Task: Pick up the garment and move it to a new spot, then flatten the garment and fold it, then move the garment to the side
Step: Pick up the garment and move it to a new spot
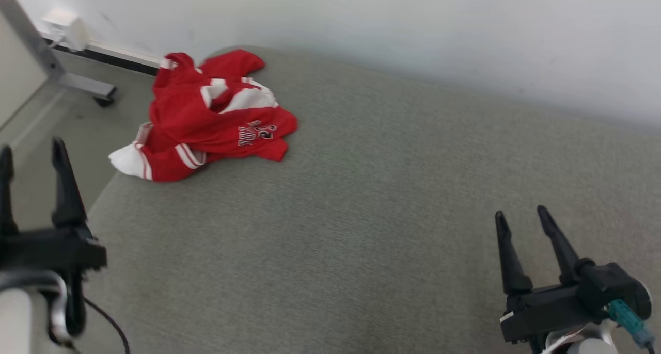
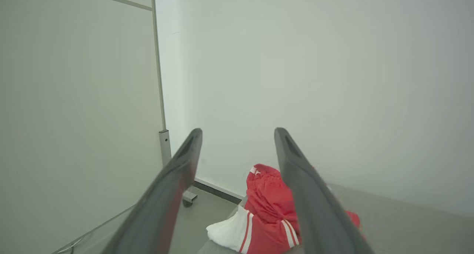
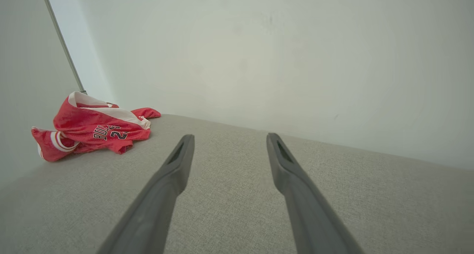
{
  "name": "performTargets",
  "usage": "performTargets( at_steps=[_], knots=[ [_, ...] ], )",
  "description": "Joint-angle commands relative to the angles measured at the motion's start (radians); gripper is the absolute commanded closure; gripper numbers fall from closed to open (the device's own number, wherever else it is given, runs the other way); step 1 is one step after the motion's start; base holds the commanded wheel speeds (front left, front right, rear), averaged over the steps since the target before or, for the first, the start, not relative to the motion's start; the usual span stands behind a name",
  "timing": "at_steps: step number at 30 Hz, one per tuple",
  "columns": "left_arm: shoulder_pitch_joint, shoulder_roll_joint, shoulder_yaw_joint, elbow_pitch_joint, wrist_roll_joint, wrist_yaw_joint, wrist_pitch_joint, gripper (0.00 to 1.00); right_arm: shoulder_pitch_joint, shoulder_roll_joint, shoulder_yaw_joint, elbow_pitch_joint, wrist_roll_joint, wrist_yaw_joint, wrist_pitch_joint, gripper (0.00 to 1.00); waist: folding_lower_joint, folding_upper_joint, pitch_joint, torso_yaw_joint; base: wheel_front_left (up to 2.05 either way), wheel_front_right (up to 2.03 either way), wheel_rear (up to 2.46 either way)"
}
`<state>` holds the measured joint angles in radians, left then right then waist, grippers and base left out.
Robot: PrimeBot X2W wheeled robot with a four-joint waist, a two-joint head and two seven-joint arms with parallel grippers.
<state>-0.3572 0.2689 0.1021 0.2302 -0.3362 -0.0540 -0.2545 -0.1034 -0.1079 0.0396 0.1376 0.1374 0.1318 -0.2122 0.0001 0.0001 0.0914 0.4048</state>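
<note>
A red and white garment (image 1: 206, 117) with dark lettering lies crumpled near the far left corner of the grey fabric surface (image 1: 361, 214), partly hanging over its left edge. My left gripper (image 1: 31, 153) stands open at the lower left, off the surface's edge and well short of the garment (image 2: 266, 209). At the lower right my right gripper (image 1: 521, 214) is open above the fabric, nothing between its fingers. In the right wrist view the garment (image 3: 92, 128) sits far to the left of the open right gripper (image 3: 227, 139).
A white wall (image 1: 413, 29) runs behind the surface. To the left stands a panel on a grey metal foot with a caster (image 1: 98, 93), over bare floor (image 1: 62, 132). A white box (image 1: 64, 29) sits at the wall's base.
</note>
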Motion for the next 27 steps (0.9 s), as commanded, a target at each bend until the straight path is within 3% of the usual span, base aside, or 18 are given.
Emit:
performTargets(
  at_steps=[1,7,13,19,27],
  knots=[
    [-0.056,0.015,0.007,0.012,-0.009,-0.007,0.006,0.00,-0.016,-0.013,-0.009,-0.012,-0.009,-0.002,0.001,0.00,-0.0001,-0.0001,0.145,-0.149,0.00,0.00,0.00],
    [-0.244,0.081,0.028,0.074,-0.034,-0.014,0.042,0.00,-0.047,-0.018,-0.058,-0.054,-0.015,-0.002,-0.005,0.00,-0.0001,-0.0001,0.261,-0.268,0.00,0.00,0.00],
    [-0.379,0.149,0.020,0.175,-0.034,-0.025,0.111,0.00,-0.069,-0.009,-0.085,-0.077,-0.020,-0.002,-0.018,0.00,-0.0001,-0.0001,0.331,-0.333,0.00,0.00,0.00],
    [-0.451,0.188,0.000,0.332,-0.049,-0.040,0.196,0.00,-0.088,-0.016,-0.089,-0.083,-0.019,-0.002,-0.025,0.00,-0.0001,-0.0001,0.357,-0.358,0.00,0.00,0.00],
    [-0.468,0.197,-0.012,0.503,-0.068,-0.018,0.342,0.00,-0.095,-0.020,-0.099,-0.093,-0.024,-0.002,-0.021,0.00,-0.0001,-0.0001,0.354,-0.362,0.00,0.00,0.00]
  ],
)
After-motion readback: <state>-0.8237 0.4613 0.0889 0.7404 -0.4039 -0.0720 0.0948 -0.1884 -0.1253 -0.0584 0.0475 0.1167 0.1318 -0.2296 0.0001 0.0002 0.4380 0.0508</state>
